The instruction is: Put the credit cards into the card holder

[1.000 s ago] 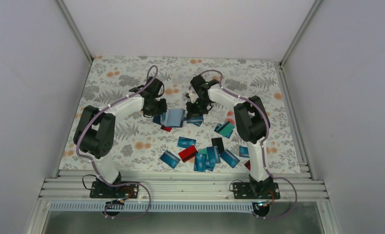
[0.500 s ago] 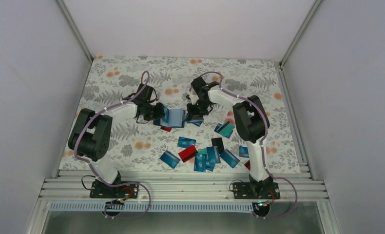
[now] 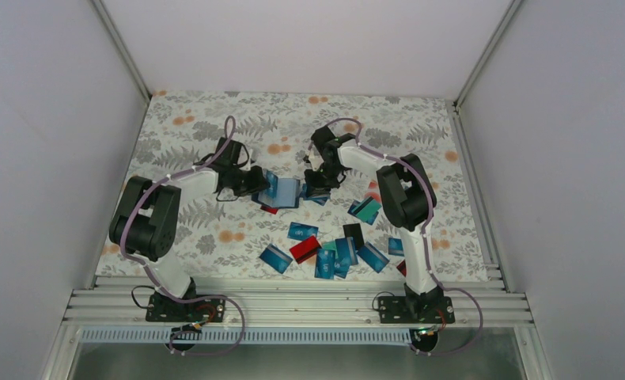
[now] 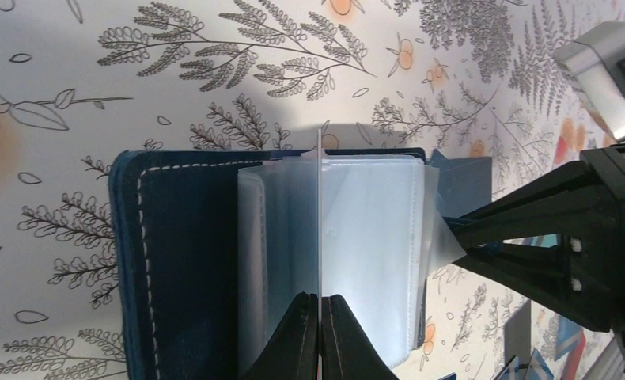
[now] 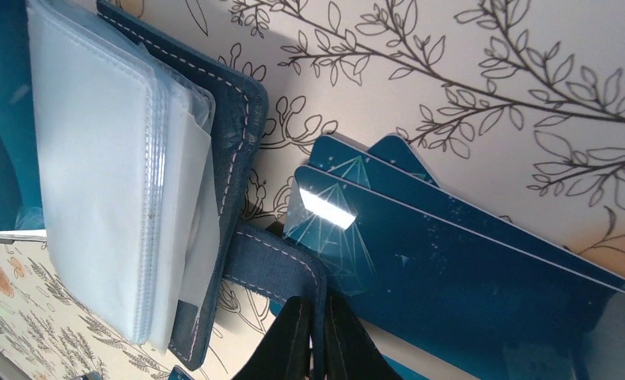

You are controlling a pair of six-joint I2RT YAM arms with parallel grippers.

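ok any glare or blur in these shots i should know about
left wrist: the clear sleeves of the card holder blow out white, with a soft shadow on the tablecloth beside them; right wrist: a bright glare patch on one teal card; top external: even light, but the cards are tiny

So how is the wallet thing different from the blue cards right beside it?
The card holder is thick and open, with white stitching and clear sleeves; the blue cards are thin, flat and glossy. The holder is gripped by both arms, the left gripper on one sleeve, the right gripper on its strap; the cards lie loose, fanned on the table. Both are dark blue rectangles.
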